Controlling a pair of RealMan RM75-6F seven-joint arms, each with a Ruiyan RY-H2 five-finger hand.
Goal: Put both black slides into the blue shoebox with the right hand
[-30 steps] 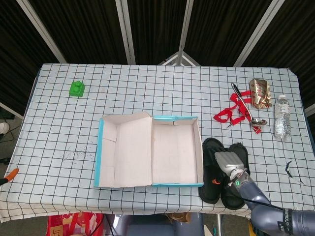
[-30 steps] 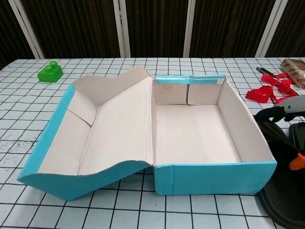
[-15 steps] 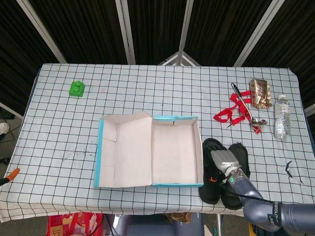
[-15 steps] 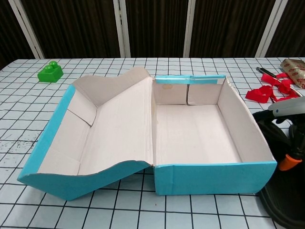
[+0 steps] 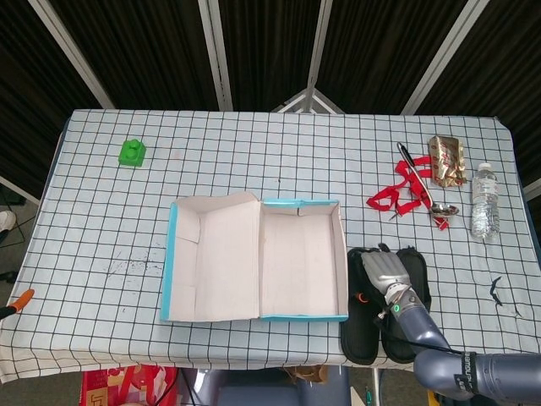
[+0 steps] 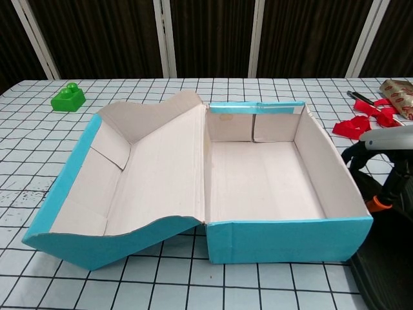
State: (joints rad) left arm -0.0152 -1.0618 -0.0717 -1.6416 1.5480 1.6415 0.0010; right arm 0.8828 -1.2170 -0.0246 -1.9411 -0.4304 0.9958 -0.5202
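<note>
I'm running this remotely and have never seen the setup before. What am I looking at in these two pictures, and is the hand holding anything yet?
One picture looks down from the robot's head, the other looks forward from its chest.

On the checked table lies the open blue shoebox, empty, with its lid folded out to the left. Beside its right wall are the two black slides.

The metal shape on them is the robot's right hand, resting over the slides; whether its fingers have closed on one I cannot tell. Of the left hand only an orange fingertip shows, at the left edge of the head picture.

Other things: a green toy block at the far left, and at the right red straps, a spoon, a foil packet and a water bottle.
</note>
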